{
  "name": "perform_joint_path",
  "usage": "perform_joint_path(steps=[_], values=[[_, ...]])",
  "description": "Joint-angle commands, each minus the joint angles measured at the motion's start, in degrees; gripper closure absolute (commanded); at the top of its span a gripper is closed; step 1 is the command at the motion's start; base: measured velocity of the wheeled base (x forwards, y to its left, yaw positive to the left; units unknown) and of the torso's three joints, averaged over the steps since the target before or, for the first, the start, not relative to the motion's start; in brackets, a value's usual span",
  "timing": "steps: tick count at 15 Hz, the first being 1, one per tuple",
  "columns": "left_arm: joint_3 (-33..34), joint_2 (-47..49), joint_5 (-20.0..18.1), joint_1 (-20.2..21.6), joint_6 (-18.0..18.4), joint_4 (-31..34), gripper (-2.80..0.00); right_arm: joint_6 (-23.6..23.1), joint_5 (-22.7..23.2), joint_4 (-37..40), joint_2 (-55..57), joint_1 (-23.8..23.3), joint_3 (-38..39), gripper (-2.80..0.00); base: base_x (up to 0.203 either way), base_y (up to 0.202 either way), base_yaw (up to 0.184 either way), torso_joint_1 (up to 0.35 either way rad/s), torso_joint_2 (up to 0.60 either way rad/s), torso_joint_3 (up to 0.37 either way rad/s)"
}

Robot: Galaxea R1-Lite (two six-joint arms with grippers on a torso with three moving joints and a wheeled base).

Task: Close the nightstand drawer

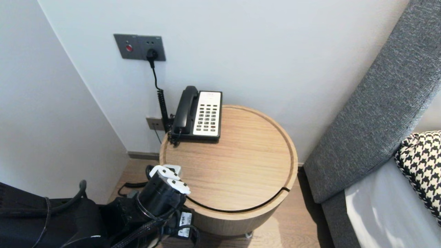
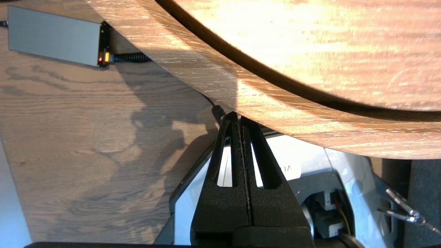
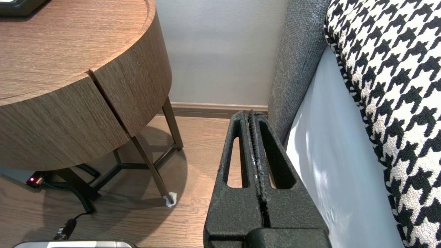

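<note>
A grey upholstered headboard is seen at three o'clock of the round wooden table. A white-sheeted bed lies below the headboard, and a black-and-white houndstooth pillow is laid on the bed. The table is set close to the wall. Its top is ringed by a raised rim and crossed by a dark curved seam near six o'clock. A telephone is placed at eleven o'clock on the tabletop, with its black handset resting in the cradle. On the wall at twelve o'clock, a black coiled cord is hung from a plug in the grey socket plate. A grey power box with small lit lamps is laid on the wooden floor beside the table. The left tool is held at seven o'clock of the table, pressed closed with nothing between its fingers. Its tips are just beside the table's outer rim, and whether they touch it cannot be told. The right tool is parked low between table and bed, likewise closed and empty.
</note>
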Motion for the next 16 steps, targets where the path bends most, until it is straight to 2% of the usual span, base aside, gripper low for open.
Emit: perform_joint_path(steps=[1,8,12,14,16], values=[[0.0,-0.1,0.2,0.0,-0.3,-0.5,0.0,0.0,0.0,0.0,0.0,0.0,1.4,0.0,0.0,0.0,0.0,0.0,0.0,0.0],[3.5,-0.9,0.8,-1.1,-0.4,-0.3,0.0,0.0,0.0,0.0,0.1,0.0,1.4,0.0,0.0,0.0,0.0,0.0,0.0,0.0],[11.7,-2.3,0.4,-2.3,-1.2,-0.4,0.0,0.0,0.0,0.0,0.0,0.0,1.4,0.0,0.0,0.0,0.0,0.0,0.0,0.0],[15.4,-4.7,0.3,-0.6,-3.0,-0.4,0.0,0.0,0.0,0.0,0.1,0.0,1.4,0.0,0.0,0.0,0.0,0.0,0.0,0.0],[18.1,-7.1,-0.1,5.6,-2.9,-0.4,0.0,0.0,0.0,0.0,0.1,0.0,1.4,0.0,0.0,0.0,0.0,0.0,0.0,0.0]])
